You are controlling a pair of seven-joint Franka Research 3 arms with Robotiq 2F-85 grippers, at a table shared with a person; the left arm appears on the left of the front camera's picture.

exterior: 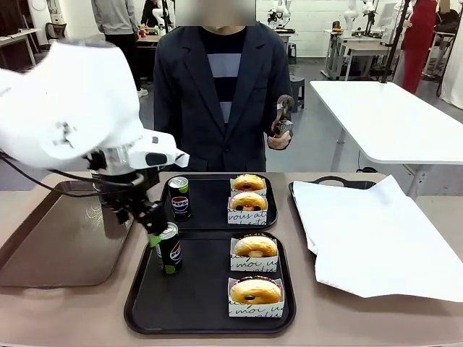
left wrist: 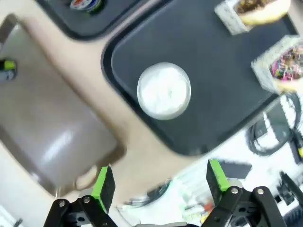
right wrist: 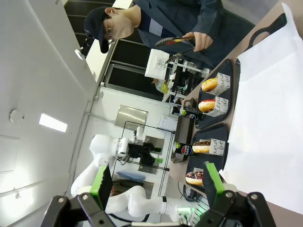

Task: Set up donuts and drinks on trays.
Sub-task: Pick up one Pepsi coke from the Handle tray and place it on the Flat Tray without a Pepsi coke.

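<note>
Pepsi can, slim and black with a green base band, stands upright at the left edge of the near black square plastic tray. Just above it the left gripper hangs with jaws spread wide, holding nothing. Two boxed glazed ring donuts share that tray. The right gripper is likewise wide and empty.

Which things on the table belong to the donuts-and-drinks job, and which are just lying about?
Belong to the job:
- near black tray, far black tray
- four boxed donuts
- near Pepsi can, far Pepsi can

Just lying about:
- brown tray
- tray lined with white paper
</note>
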